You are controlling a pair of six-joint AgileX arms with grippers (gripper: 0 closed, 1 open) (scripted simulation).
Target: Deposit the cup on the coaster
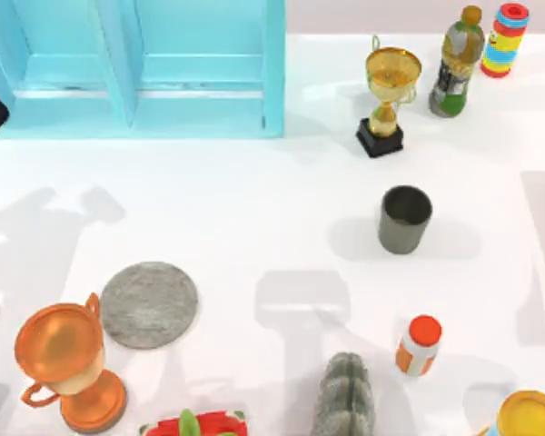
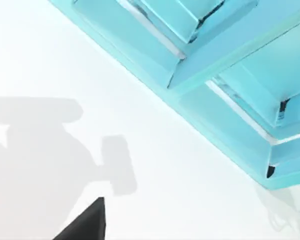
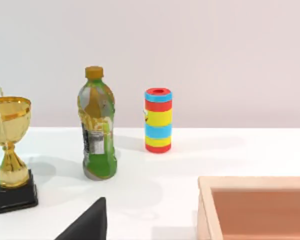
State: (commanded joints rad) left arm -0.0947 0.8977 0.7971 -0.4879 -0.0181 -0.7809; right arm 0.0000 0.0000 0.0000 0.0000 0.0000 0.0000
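A white tabletop [image 1: 254,209] carries a turquoise shelf unit [image 1: 145,68] along its far left side. To the right of it stands a gold trophy cup [image 1: 389,86] on a black base, upright, with a green drink bottle [image 1: 456,64] with an orange cap just beside it and a striped red, yellow and blue canister [image 1: 504,38] near the far right corner. Near the left front edge an orange two-handled trophy [image 1: 65,363] stands upright. Toward the right front sits a small white bottle with an orange cap [image 1: 419,345]. At the front edge lie a grey ridged object [image 1: 343,398], possibly a stone or a shell, a red and green item [image 1: 195,424], and a yellow and blue round thing [image 1: 530,414]. A wooden box [image 3: 257,207] with a reddish interior sits on the tabletop in the right wrist view.
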